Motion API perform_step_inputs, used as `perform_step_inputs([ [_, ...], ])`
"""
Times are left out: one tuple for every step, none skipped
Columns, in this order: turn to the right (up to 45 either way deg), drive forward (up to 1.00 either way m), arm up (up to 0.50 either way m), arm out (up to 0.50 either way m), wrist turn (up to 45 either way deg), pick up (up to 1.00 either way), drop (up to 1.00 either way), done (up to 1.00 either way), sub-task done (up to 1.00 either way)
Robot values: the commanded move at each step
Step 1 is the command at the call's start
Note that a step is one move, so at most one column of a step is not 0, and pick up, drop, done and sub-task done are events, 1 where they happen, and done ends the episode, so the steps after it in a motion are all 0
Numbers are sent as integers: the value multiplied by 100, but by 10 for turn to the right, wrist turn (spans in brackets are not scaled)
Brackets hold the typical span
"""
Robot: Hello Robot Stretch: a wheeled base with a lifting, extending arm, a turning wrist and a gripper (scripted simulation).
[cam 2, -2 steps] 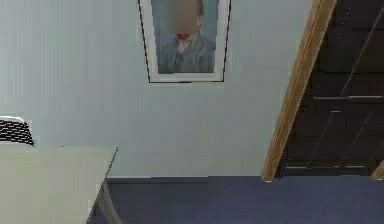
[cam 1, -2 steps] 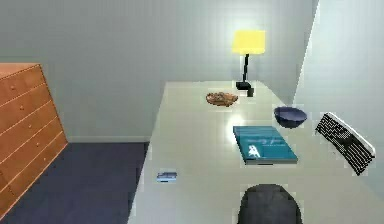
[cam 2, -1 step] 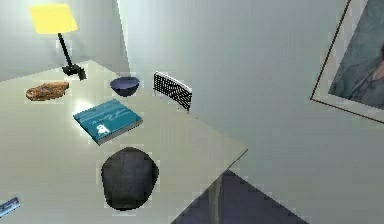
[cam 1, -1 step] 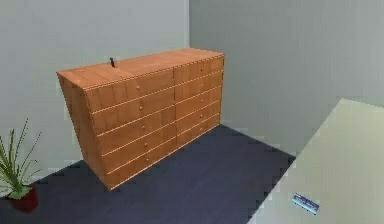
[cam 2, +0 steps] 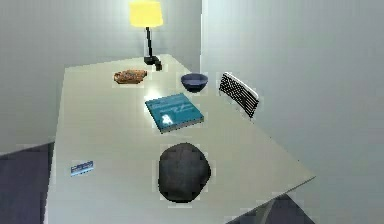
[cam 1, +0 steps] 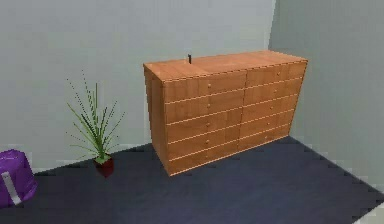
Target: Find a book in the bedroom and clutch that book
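A wooden dresser [cam 1: 228,108] stands in the corner, a potted plant [cam 1: 97,128] beside it, a purple object [cam 1: 15,178] at the forward view's left.

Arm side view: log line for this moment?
table | teal book mid-table | blue bowl beyond it | lamp far end | dark lump near edge | forward view: dresser, plant

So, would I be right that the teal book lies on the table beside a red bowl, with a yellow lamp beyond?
Not quite: the arm side view shows the bowl is dark blue, not red. The teal book does lie on the table beside it, with the yellow lamp beyond.
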Motion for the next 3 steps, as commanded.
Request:
perform_step_inputs([
  [0, 0, 50, 0, 0, 0, 0, 0, 0],
  [0, 0, 36, 0, 0, 0, 0, 0, 0],
  [0, 0, 0, 50, 0, 0, 0, 0, 0],
])
